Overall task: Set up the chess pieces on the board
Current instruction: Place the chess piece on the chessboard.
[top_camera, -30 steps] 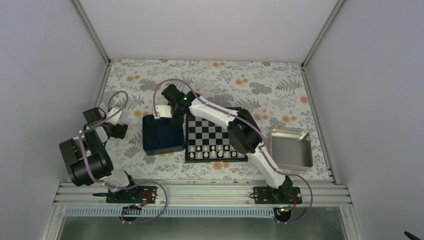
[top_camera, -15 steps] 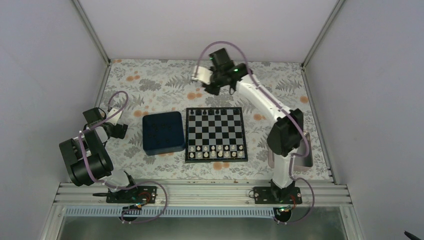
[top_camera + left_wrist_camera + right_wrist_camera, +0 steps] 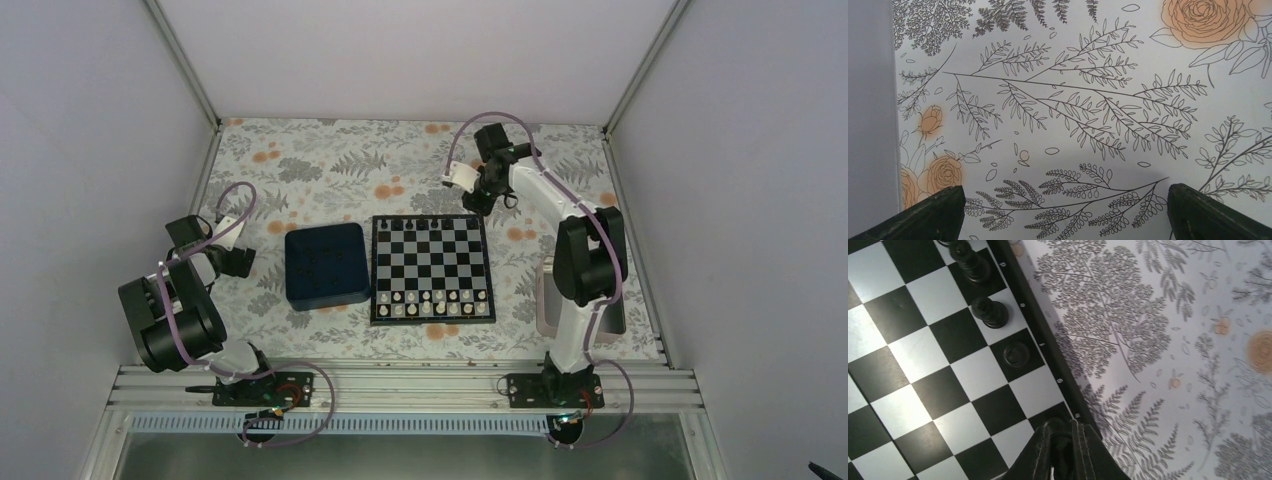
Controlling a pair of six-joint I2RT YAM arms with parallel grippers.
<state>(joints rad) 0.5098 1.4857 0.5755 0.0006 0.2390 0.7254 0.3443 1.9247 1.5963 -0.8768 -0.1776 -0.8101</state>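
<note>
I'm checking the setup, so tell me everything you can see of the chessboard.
The chessboard is a flat square of black and pale silver-grey checks with a thin black border. It lies on the floral table cover, right of the dark blue tray. White pieces stand in its two near rows, a few black pieces along its far edge.

The board (image 3: pixel 432 268) lies flat on the bench, with black and pale grey checks inside a thin black border. The chess pieces (image 3: pixel 990 312), small and black, stand upright on adjacent squares of its far edge row.
</note>
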